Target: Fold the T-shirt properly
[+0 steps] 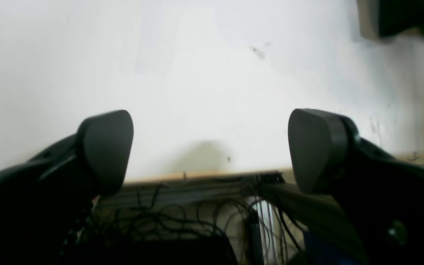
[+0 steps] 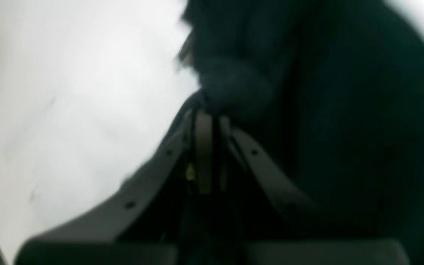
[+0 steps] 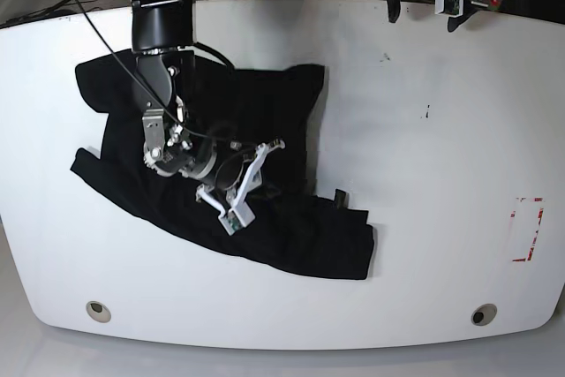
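The shirt lies crumpled on the desk, on the base view's left half, its long axis running from the far left corner down toward the near middle. The right hand is down on the cloth near its middle; the right wrist view shows its fingers pressed together with a bunch of black fabric at their tips, so it looks clamped on the shirt. The left hand is parked at the far edge, well apart from the shirt, its fingers spread wide and holding nothing. The right arm is far nearer, so I judge the next pull or lift falls to it, drawing cloth outward to flatten it.
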